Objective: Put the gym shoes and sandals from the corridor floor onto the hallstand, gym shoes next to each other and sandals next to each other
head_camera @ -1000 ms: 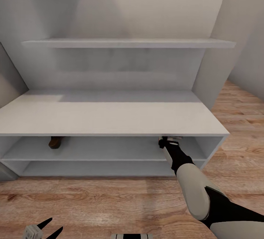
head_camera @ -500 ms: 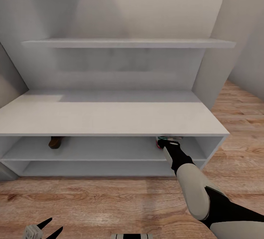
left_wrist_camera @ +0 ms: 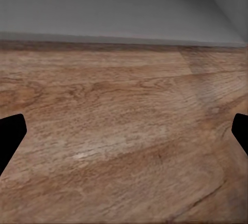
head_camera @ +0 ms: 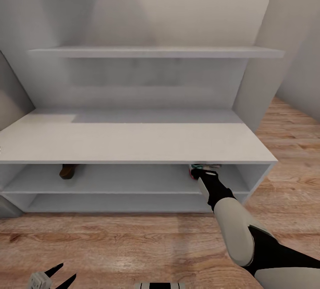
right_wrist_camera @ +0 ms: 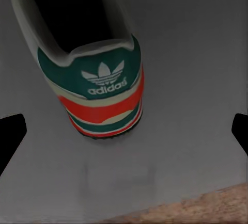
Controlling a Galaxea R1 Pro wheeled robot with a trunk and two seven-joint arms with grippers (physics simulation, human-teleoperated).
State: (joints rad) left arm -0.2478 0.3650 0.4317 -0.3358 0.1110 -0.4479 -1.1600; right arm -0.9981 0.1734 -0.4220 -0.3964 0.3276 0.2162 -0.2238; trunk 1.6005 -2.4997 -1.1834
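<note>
Our right gripper (right_wrist_camera: 124, 128) is hovering with its fingers spread wide and empty, just behind the heel of a gym shoe (right_wrist_camera: 98, 87) that is sitting on the hallstand's (head_camera: 133, 144) upper low tier. Our left gripper (left_wrist_camera: 124, 131) is hanging open above the corridor floor (left_wrist_camera: 113, 131), well apart from a sandal (head_camera: 67, 172) sitting on that same tier.

the head camera is looking down and forward at the hallstand (head_camera: 133, 142) from in front. the right wrist camera is sitting close behind a gym shoe (right_wrist_camera: 98, 90) on its shelf, a spot both share. the left wrist camera is skimming low over the corridor floor (left_wrist_camera: 124, 131).
</note>
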